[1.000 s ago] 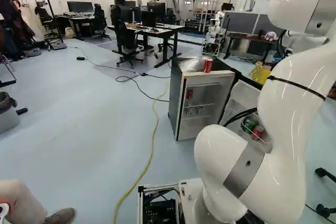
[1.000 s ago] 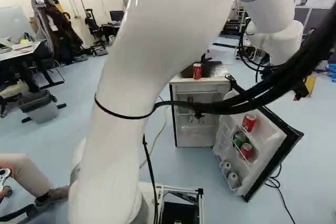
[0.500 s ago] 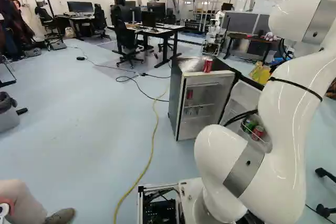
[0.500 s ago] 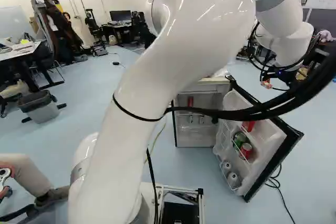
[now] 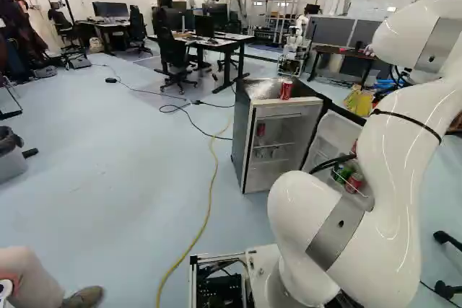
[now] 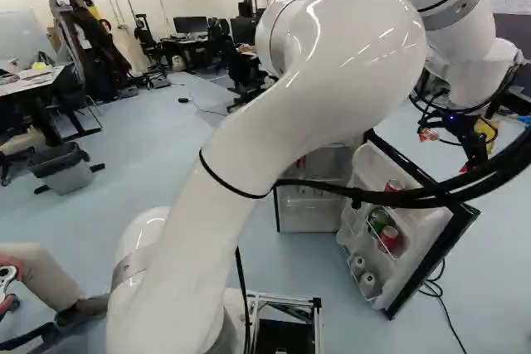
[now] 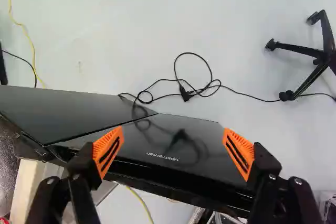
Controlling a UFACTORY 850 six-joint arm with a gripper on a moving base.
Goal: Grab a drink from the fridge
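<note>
Standing at the front edge of the fridge [image 5: 243, 138] top is a red soda can [image 5: 286, 89]; rightward, a green can [image 6: 379, 220] sits in the open door [image 6: 426, 236]. Spread, the pincer [image 7: 174, 151] hangs off its outer side: clear the door's top edge before turning inward.

The dark, upright fridge [image 5: 243, 135] has its door [image 6: 419, 234] open at four o'clock in the right base view; a red can [image 5: 286, 89] stands on top, red cans [image 6: 388, 238] and a green can [image 6: 379, 219] in the door.
</note>
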